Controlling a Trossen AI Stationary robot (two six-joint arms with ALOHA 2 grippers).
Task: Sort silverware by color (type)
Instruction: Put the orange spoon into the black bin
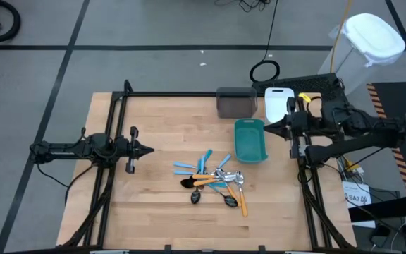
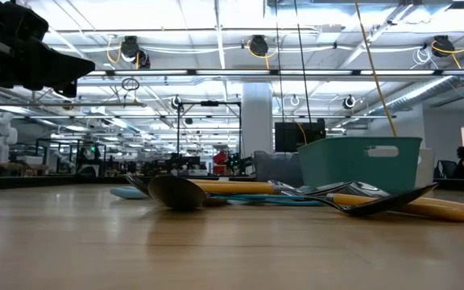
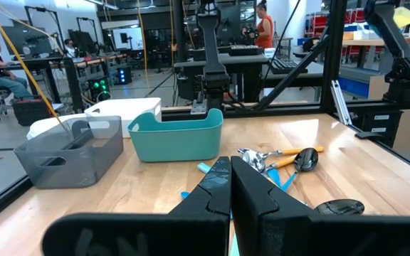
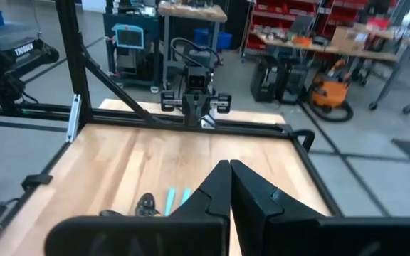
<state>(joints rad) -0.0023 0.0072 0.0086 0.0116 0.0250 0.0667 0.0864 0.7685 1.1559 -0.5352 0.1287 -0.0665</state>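
Near table centre, the silverware (image 1: 213, 183) lies in a tangled pile beside the teal bin (image 1: 250, 140). Left gripper (image 1: 149, 149) and right gripper (image 1: 268, 128) both closed, empty, well apart from it. Utensils look light, stiff, slippery; grasp mid-handle.

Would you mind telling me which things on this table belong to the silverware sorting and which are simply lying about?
Part of the job:
- silverware, piled mid-table: blue-handled pieces, orange-handled pieces, black spoons
- teal bin
- gray bin
- white bin

Lying about:
- white lidded container, off the table
- cable loop on the floor
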